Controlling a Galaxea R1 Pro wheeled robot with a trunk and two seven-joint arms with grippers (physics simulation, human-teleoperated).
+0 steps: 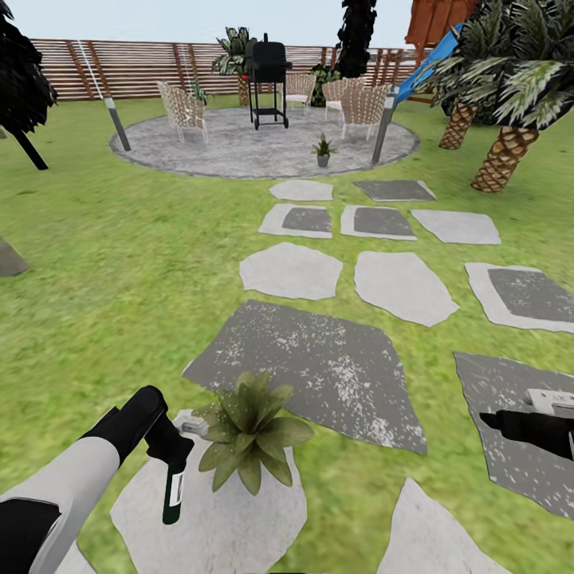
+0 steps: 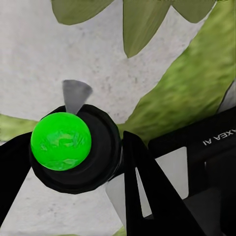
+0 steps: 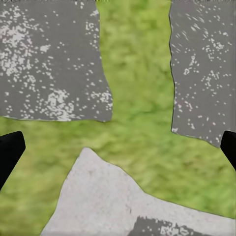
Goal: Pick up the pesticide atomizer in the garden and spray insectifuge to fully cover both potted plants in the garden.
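Observation:
My left gripper is shut on the pesticide atomizer, a dark bottle with a white label hanging below the fingers. Its whitish trigger head points at the near potted plant, which stands on a pale stepping stone just right of the bottle. In the left wrist view the atomizer is seen end-on between black fingers, with leaves beyond its nozzle. The second potted plant stands far off on the round patio. Over grass and stones, my right gripper is open and holds nothing.
Grey stepping stones lead across the lawn to the patio. On it stand a black grill and wicker chairs, with lamp posts at its rim. Palms rise at the right; a slat fence closes the back.

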